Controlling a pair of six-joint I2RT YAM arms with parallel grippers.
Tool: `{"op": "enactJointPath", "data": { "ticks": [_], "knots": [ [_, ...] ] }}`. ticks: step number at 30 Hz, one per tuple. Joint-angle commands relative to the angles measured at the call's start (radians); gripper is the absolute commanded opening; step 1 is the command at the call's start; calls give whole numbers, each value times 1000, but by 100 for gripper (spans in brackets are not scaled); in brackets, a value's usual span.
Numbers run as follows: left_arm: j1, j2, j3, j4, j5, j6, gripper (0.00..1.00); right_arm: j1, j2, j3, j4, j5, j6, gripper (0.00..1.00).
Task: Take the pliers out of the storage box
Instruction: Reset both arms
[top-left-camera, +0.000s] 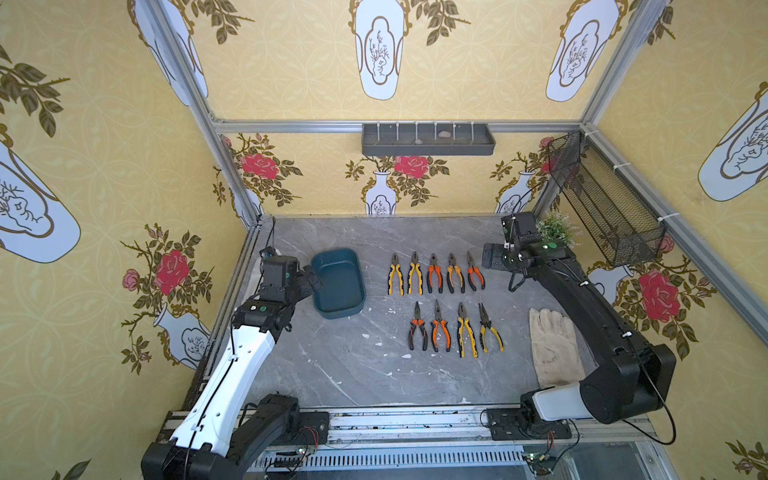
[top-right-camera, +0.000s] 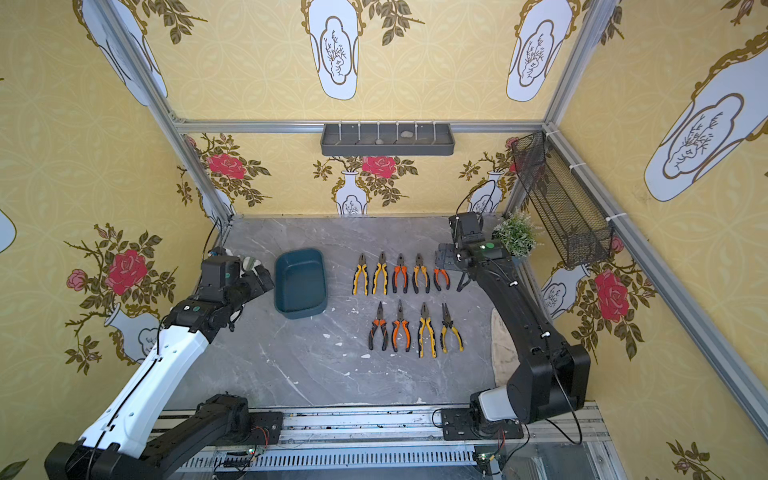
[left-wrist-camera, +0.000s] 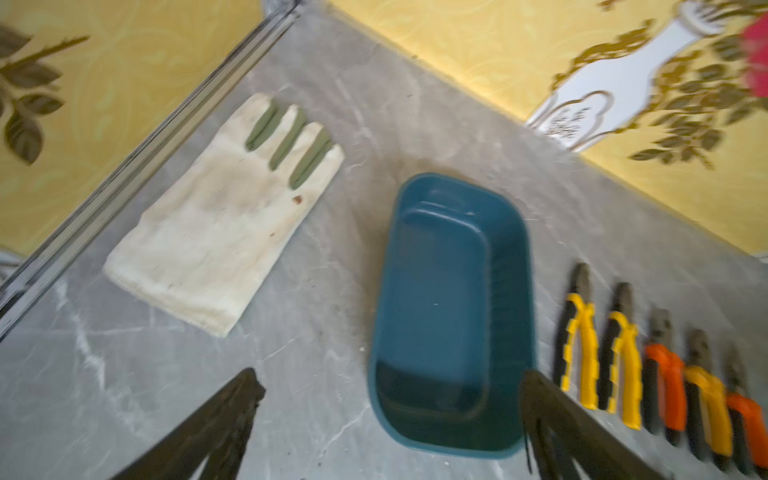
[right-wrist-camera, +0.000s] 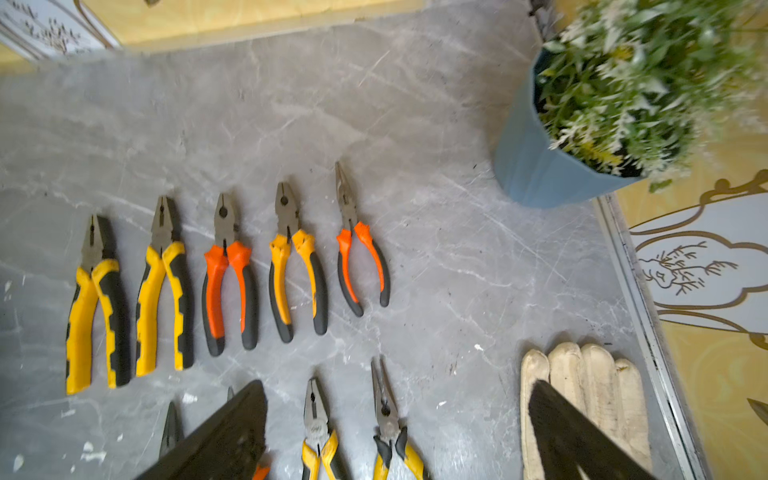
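Note:
The dark teal storage box (top-left-camera: 338, 282) (top-right-camera: 300, 282) (left-wrist-camera: 449, 299) stands on the left part of the grey table, and nothing shows inside it. Several pliers lie on the table right of it in two rows: a back row (top-left-camera: 434, 274) (top-right-camera: 400, 274) (right-wrist-camera: 230, 270) (left-wrist-camera: 582, 345) and a front row (top-left-camera: 440, 328) (top-right-camera: 401, 328) (right-wrist-camera: 318, 424). My left gripper (top-left-camera: 309, 278) (top-right-camera: 259, 274) (left-wrist-camera: 390, 382) hangs open beside the box's left rim, holding nothing. My right gripper (top-left-camera: 492, 255) (top-right-camera: 446, 257) (right-wrist-camera: 397, 390) is open above the right end of the back row, with nothing between its fingers.
A pale work glove (top-left-camera: 555, 349) (right-wrist-camera: 582, 395) lies at the right under my right arm. Another glove (left-wrist-camera: 224, 216) lies left of the box by the frame rail. A blue plant pot (right-wrist-camera: 536, 158) (top-left-camera: 555, 228) stands at the back right corner, below a wire basket (top-left-camera: 602, 203). A grey tray (top-left-camera: 428, 139) hangs on the back wall.

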Motion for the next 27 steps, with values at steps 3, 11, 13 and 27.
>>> {"op": "enactJointPath", "data": {
  "ticks": [3, 11, 13, 27],
  "knots": [
    [25, -30, -118, 227, -260, -24, 99, -29, -119, -186, 313, 77, 11, 97],
    [25, -84, -524, 964, -262, 467, 99, -48, -303, -559, 713, 90, -135, 97],
    [27, -44, -594, 1104, -216, 563, 99, -51, -291, -604, 769, 92, -165, 97],
    [182, -158, -707, 1024, 166, 629, 99, -160, -348, -784, 947, 108, -179, 97]
  ]
}}
